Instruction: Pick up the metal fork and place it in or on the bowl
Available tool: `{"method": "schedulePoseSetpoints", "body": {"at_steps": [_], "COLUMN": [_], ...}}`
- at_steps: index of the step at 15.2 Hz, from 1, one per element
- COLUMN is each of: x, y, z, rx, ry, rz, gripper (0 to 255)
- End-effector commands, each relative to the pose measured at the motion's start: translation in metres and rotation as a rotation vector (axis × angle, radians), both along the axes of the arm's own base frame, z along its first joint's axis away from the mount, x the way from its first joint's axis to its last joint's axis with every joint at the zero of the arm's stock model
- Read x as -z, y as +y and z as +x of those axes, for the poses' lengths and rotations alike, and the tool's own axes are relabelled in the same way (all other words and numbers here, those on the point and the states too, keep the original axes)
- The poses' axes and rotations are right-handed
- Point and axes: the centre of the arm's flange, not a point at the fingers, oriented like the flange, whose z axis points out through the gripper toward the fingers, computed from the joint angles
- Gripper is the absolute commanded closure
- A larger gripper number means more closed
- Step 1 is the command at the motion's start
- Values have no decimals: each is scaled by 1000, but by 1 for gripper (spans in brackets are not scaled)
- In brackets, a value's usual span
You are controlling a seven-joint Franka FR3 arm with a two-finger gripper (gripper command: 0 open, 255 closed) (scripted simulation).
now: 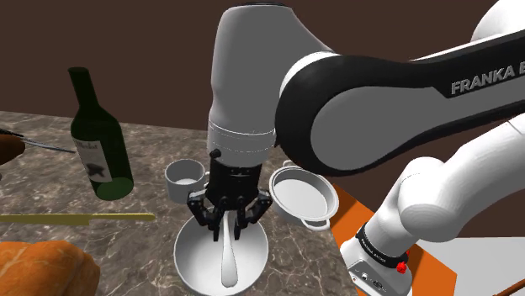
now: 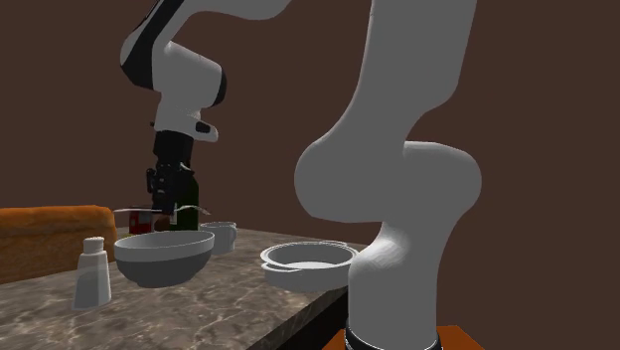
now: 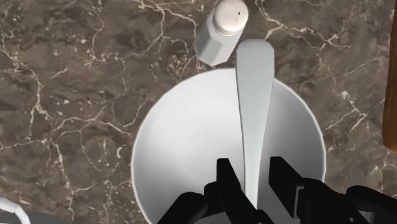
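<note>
The fork (image 3: 254,108) is drawn as a plain pale grey utensil. My gripper (image 3: 253,181) is shut on its narrow part, and its wide end reaches out over the white bowl (image 3: 184,146) toward the shaker. In the shoulder view the gripper (image 1: 229,220) points down over the bowl (image 1: 189,252), with the fork (image 1: 228,256) held level above the bowl's opening. Whether the fork touches the bowl I cannot tell. In the second exterior view the gripper (image 2: 171,204) hovers just above the bowl (image 2: 164,256).
On the marble counter stand a green bottle (image 1: 99,139), a white cup (image 1: 185,177), a two-handled pot (image 1: 301,195) and a white shaker (image 3: 224,32). A yellow knife (image 1: 76,217) and bread (image 1: 42,265) lie toward the shoulder view's left.
</note>
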Motion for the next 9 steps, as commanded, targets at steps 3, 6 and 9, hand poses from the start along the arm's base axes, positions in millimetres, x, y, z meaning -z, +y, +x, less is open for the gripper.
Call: {"method": "schedulePoseSetpoints", "body": {"at_steps": [3,6,9], "x": [21,37,40], "y": [1,1,1], "z": [-1,-1,-1], "rx": [0,0,0], "ry": [-1,-1,-1], "rz": [0,0,0], "gripper": [255,255,255]}}
